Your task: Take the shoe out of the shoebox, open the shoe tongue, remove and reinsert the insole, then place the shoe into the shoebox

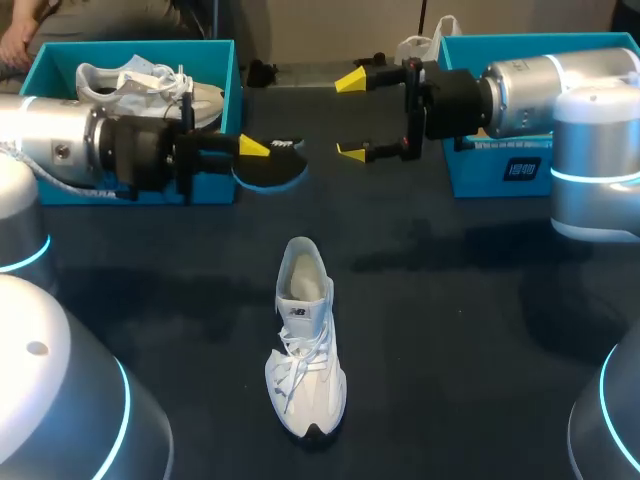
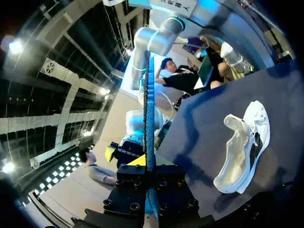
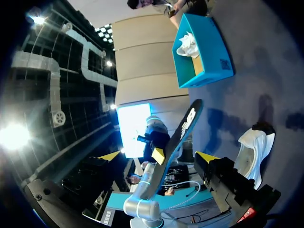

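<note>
A white shoe [image 1: 305, 345] lies on the dark table, toe toward me and mouth open; it also shows in the wrist views [image 2: 242, 145] [image 3: 255, 151]. My left gripper [image 1: 255, 148] [image 2: 148, 164] is shut on the edge of a black-and-blue insole [image 1: 272, 166] held in the air, seen edge-on in its own view [image 2: 150, 118]. My right gripper [image 1: 350, 115] [image 3: 159, 156] faces it from the right, open wide. The insole [image 3: 184, 128] stands just in front of its spread fingers without touching them.
A blue shoebox [image 1: 215, 60] at the back left holds a second white shoe [image 1: 150, 88]; the same box [image 3: 211, 52] appears in the right wrist view. Another blue box [image 1: 500, 165] stands at the back right, behind my right arm.
</note>
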